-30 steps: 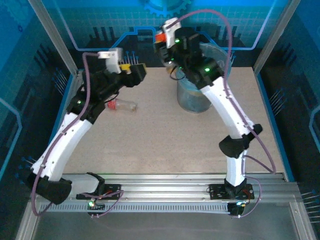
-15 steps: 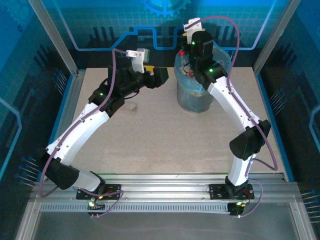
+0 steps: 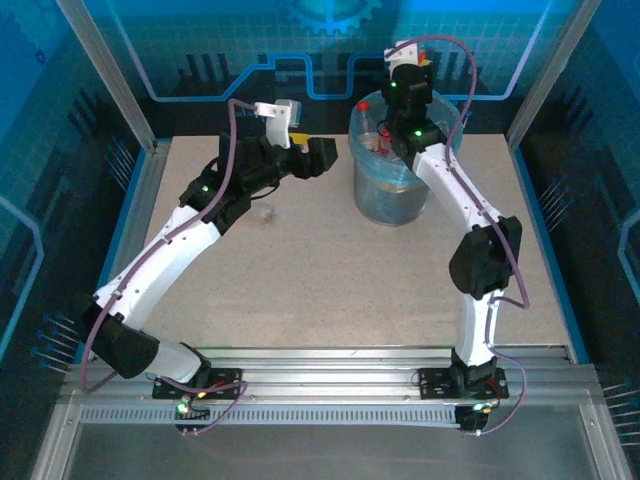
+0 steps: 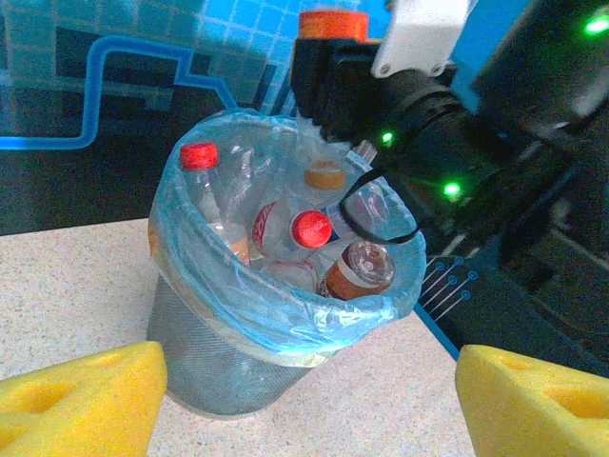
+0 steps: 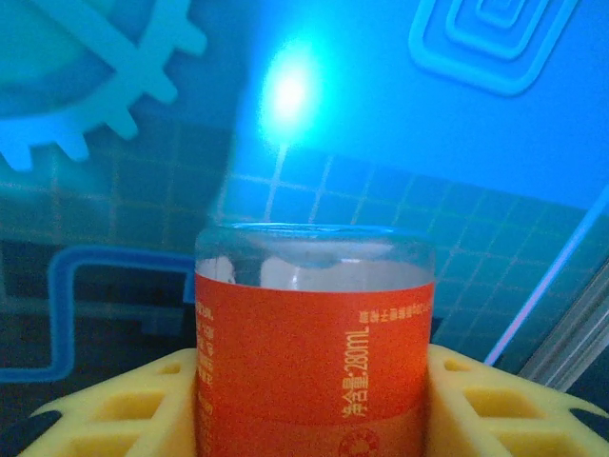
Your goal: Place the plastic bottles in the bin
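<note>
Top external view: pale speckled table (image 3: 300, 290), both arms reaching toward its far side.
Bin (image 3: 385, 205): grey mesh bucket, upright, far right of centre, lined with a pale blue bag (image 4: 238, 309).
Right gripper (image 5: 314, 381): closed narrow on an orange-labelled bottle (image 5: 314, 314), yellow fingers (image 5: 114, 400) pressed to both its sides; raised above the bin, near the far rim.
Left gripper (image 4: 306, 400): spread wide, nothing between the pads; near the bin on its left, facing it.
Bottles in bin: heaped close to rim level; red-capped bottle (image 4: 200, 157) upright against the left wall, second red cap (image 4: 311, 228) at centre, brown-labelled bottle (image 4: 357, 271) lying to the right.
Step in hand: judged as release of the held bottle into the bin.
Risk, rim strike: release too near the far rim likely to send the bottle off the edge and behind the bin.
Risk, bounce-out: little free depth above the heap; a drop from height likely to glance off the caps and out onto the table.
Risk, arm contact: both wrists close together at the bin; a sideways move by either likely to knock the other or tip the bin.
</note>
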`<state>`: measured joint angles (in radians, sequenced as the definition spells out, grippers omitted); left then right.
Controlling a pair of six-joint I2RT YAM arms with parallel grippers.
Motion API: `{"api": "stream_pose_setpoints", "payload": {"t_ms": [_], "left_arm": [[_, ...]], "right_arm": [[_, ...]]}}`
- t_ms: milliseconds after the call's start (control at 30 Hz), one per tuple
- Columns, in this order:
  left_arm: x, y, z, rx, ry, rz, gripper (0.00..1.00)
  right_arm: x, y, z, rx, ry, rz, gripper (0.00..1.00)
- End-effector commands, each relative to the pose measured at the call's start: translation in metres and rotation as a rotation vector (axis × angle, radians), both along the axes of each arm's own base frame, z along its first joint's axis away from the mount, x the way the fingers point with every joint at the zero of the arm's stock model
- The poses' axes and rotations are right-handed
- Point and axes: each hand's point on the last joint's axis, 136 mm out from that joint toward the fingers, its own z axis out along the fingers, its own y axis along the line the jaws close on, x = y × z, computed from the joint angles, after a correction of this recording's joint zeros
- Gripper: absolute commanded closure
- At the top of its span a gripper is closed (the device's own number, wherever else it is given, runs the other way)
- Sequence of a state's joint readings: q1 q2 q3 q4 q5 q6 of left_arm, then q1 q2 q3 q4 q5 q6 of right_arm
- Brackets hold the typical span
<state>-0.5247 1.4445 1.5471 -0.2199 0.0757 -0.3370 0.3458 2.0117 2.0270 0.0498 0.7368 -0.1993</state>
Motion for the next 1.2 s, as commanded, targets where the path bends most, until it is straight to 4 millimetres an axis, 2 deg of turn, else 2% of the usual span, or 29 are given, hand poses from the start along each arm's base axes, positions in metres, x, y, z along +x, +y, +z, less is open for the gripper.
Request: {"api": "stream_pose_setpoints", "payload": {"t_ms": [0,133,300,500,700,800,967,1167], "left_arm": [[0.003,-0.003,-0.003,0.028,-0.013,0.002,0.19],[0.004,-0.003,-0.006,0.036,-0.01,0.003,0.19],[0.003,-0.002,-0.005,0.033,-0.01,0.006,0.19],[0.003,-0.001,-0.008,0.032,-0.004,0.012,0.18],[0.004,-0.001,-0.01,0.04,-0.003,0.014,0.18],[0.005,-0.001,-0.012,0.042,-0.002,0.016,0.18],[0.006,0.0,-0.016,0.047,0.007,0.02,0.18],[0.006,0.003,-0.022,0.071,0.014,0.03,0.18]], "right_arm": [[0.004,-0.02,0.017,0.041,-0.08,-0.073,0.48],[0.006,-0.031,0.004,0.066,-0.057,-0.083,0.41],[-0.002,-0.032,0.006,0.097,-0.049,-0.057,0.26],[-0.017,-0.032,0.015,0.148,-0.08,-0.027,0.26],[-0.013,-0.028,0.019,0.181,-0.065,0.006,0.31],[-0.002,-0.026,0.005,0.203,0.025,0.01,0.38],[0.011,-0.031,-0.044,0.211,0.178,-0.02,0.43],[0.019,-0.06,-0.111,0.307,0.313,-0.09,0.44]]}}
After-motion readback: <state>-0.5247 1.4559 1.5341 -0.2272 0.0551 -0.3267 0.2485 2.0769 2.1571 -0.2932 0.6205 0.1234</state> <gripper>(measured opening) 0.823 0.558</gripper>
